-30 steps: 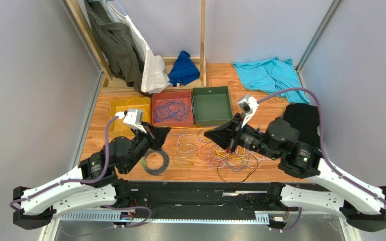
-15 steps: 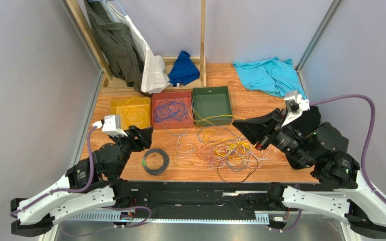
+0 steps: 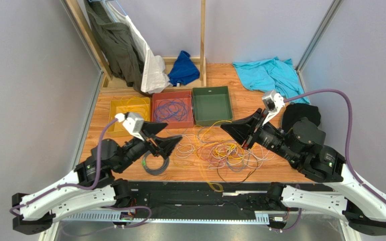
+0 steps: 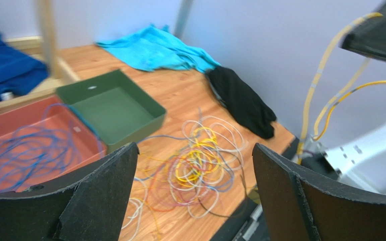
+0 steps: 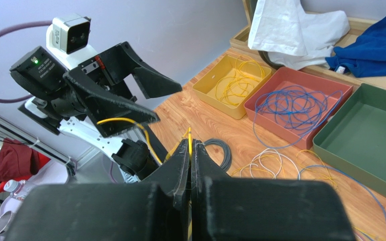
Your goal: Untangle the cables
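Observation:
The cables [image 3: 226, 150] lie in a loose tangle of yellow, white, blue and orange loops mid-table, also seen between my left fingers [image 4: 200, 168]. A dark coil [image 3: 154, 163] rests left of the tangle. My left gripper [image 3: 174, 131] hovers above the coil, facing the tangle, open with nothing between its jaws [image 4: 195, 146]. My right gripper [image 3: 222, 126] is raised above the tangle, shut on a yellow cable [image 5: 189, 134] that trails down toward the table's front edge. The right wrist view shows the left gripper [image 5: 169, 104] close ahead.
Three bins stand at the back: a yellow bin [image 3: 121, 105] with yellow cables, a red bin [image 3: 156, 108] with blue cables, a green bin [image 3: 211, 105]. A black cloth [image 3: 300, 115] and teal cloth [image 3: 268, 75] lie right. Clothes hang on a wooden frame [image 3: 202, 45] behind.
My left gripper has opened wide and swung right toward the tangle. My right gripper pulled the yellow cable up and right, then came partway back left, still shut.

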Tool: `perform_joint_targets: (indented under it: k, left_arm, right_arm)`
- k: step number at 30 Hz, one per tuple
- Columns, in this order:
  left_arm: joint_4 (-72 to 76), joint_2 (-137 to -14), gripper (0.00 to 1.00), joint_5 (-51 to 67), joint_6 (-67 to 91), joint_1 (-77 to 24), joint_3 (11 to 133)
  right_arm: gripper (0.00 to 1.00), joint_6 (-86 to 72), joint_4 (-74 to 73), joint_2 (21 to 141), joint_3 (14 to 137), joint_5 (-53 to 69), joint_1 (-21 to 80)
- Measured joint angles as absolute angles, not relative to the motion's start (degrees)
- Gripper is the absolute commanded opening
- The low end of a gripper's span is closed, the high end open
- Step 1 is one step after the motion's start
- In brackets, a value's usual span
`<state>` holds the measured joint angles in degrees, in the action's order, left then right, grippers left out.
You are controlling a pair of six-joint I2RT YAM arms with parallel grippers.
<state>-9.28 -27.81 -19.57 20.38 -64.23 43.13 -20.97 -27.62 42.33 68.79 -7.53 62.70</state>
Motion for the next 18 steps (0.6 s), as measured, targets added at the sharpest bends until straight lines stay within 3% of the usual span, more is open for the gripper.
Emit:
perform_joint_targets:
  k: [7,18]
  left_arm:
    - [1.5,-36.0,0.96,-6.2,16.8,-64.5,40.5]
    - [17.6,-41.3,0.97,2.9,15.4,-64.5,36.3]
  right_arm:
    - [0.0,-22.7,-27.6,43.8,68.5,-4.8,62.7]
    - [0.0,-25.6,-26.5,45.3,68.4,0.7,62.7]
